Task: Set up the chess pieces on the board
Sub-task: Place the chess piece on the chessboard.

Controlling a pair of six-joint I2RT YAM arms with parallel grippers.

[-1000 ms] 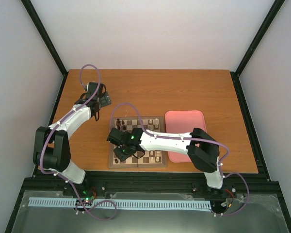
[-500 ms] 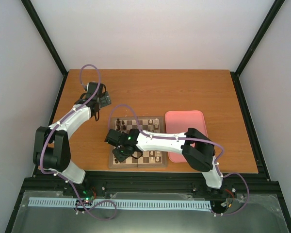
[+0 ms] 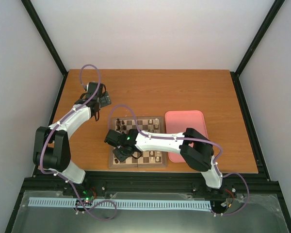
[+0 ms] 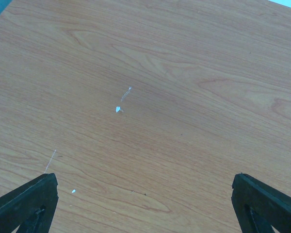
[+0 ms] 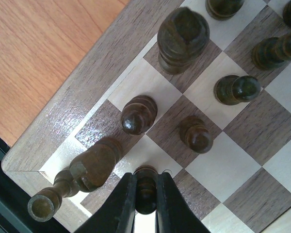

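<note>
**Inspector:** State of the right gripper?

**Assessor:** Narrow. Its fingers are clamped on the head of one dark pawn. The pawn sits between the fingertips, over a square close to the corner of the board. I cannot tell whether its base touches the square.

**Inspector:** Step in hand?

**Assessor:** By my judgement, seating this pawn in its row. Other dark pieces already stand on nearby squares. A neighbour pawn is just ahead of the fingertips, and a further pawn is ahead and to the right. A taller piece is immediately left of the left finger, very near it. It shows at a slant, and I cannot tell whether it leans or stands true.

**Inspector:** And the left gripper?

**Assessor:** Wide open with nothing between the fingers. It is over bare table, well apart from the board, and takes no part in this step.

**Inspector:** What does the next move call for?

**Assessor:** Confirm the pawn is down and centred on its square. Then part the fingers only slightly, since the taller piece leaves little room on the left. Withdraw straight up, without sweeping sideways or forward into the neighbours.
</note>
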